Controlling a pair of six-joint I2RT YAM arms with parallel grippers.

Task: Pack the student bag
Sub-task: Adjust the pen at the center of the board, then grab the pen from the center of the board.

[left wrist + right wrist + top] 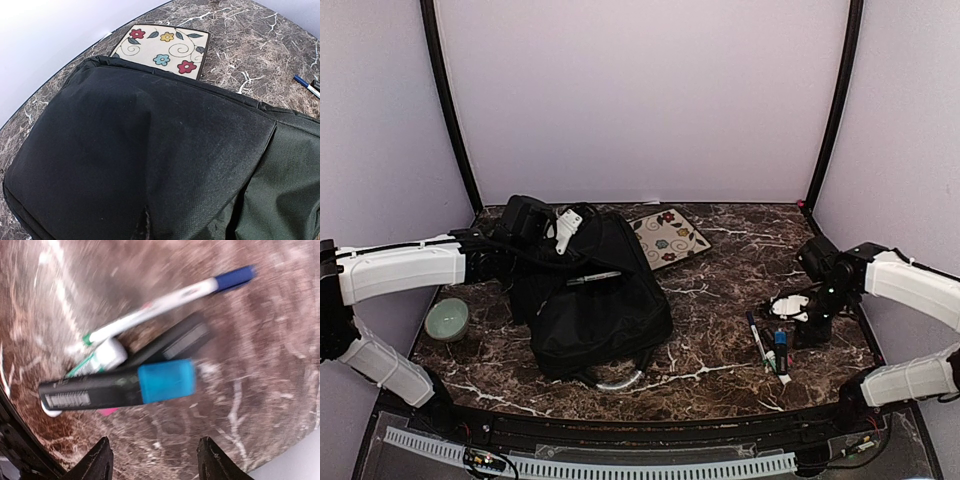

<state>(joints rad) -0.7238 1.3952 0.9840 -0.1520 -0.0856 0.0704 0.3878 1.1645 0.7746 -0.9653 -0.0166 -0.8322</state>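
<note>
The student bag [590, 310] is a large black backpack lying left of centre, its grey curved handle [616, 381] at the near end. My left gripper [542, 228] is at the bag's far top edge; in the left wrist view the black fabric [150, 150] fills most of the frame, hides the fingers, and puckers toward the bottom middle as if pinched. My right gripper [155, 465] is open and empty, hovering just above a cluster of pens [770, 345]: a black marker with a blue band [120, 387], a white pen with a blue cap [165, 300] and a green-white pen [97, 360].
A flowered cream notebook [668, 237] lies behind the bag; it also shows in the left wrist view [162, 47]. A pale green bowl [447, 320] sits near the left edge. Purple walls enclose the marble table [720, 290].
</note>
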